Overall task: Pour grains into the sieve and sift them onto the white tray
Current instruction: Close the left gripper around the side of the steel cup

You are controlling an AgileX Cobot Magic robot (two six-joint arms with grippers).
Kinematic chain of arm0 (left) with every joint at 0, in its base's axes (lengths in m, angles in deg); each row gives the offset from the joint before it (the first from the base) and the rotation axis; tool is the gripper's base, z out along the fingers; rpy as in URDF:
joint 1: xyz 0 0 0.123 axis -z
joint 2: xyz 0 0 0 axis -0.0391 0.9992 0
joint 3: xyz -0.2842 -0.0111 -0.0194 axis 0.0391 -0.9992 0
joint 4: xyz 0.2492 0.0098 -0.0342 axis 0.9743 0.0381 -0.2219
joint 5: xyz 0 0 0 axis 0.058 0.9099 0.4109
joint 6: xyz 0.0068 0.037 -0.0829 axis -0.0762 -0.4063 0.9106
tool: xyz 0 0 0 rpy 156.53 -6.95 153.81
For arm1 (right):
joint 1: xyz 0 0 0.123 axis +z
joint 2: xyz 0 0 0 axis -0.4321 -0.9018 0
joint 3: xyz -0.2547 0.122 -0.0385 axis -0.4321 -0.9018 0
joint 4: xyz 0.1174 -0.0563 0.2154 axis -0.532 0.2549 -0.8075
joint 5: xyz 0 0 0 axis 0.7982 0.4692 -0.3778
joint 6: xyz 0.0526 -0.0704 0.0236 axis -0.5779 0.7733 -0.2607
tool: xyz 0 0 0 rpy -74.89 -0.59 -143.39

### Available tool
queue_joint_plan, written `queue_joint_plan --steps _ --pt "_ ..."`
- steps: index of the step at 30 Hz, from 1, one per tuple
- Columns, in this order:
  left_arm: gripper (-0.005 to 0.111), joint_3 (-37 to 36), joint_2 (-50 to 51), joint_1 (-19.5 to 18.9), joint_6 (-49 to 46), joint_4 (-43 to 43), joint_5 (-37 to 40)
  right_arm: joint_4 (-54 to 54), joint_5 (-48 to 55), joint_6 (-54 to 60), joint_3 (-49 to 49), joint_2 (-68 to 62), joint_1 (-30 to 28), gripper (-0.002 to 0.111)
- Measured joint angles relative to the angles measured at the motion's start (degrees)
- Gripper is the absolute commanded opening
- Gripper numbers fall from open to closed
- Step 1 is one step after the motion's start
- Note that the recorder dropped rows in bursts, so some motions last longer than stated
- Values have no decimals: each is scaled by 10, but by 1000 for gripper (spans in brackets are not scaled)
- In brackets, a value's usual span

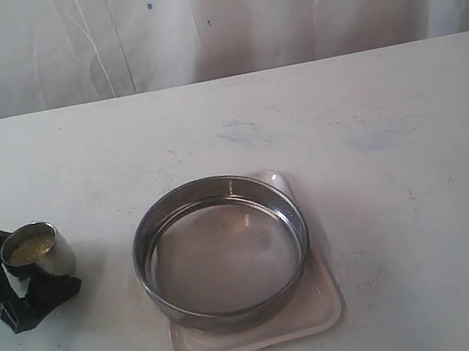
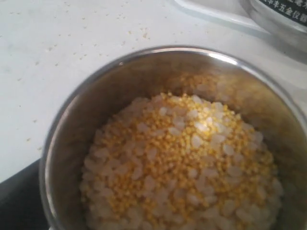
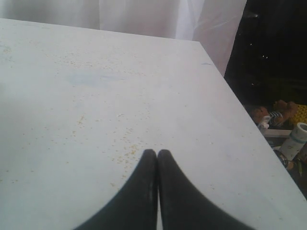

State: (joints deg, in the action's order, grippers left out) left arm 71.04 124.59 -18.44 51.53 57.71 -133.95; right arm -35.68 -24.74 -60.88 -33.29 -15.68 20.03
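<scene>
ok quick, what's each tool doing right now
left tool: open wide around the steel cup of grains; a firm grip cannot be told
right tool: shut, holding nothing

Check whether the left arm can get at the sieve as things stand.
Probably yes. The left gripper sits around the steel cup of grains, left of the sieve, with only bare table between them. The shut right gripper does not show in the exterior view, so nothing seems to block the way.
</scene>
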Motion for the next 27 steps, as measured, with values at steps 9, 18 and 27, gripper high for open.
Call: queue_joint_plan --steps 9,18,27 --pt "105 0 8 0 -24 -43 -9 0 0 0 0 0 0 0" --pt "84 0 10 0 -28 -65 -9 0 0 0 0 0 0 0" --pt "18 0 10 0 -37 -63 -10 0 0 0 0 0 0 0"
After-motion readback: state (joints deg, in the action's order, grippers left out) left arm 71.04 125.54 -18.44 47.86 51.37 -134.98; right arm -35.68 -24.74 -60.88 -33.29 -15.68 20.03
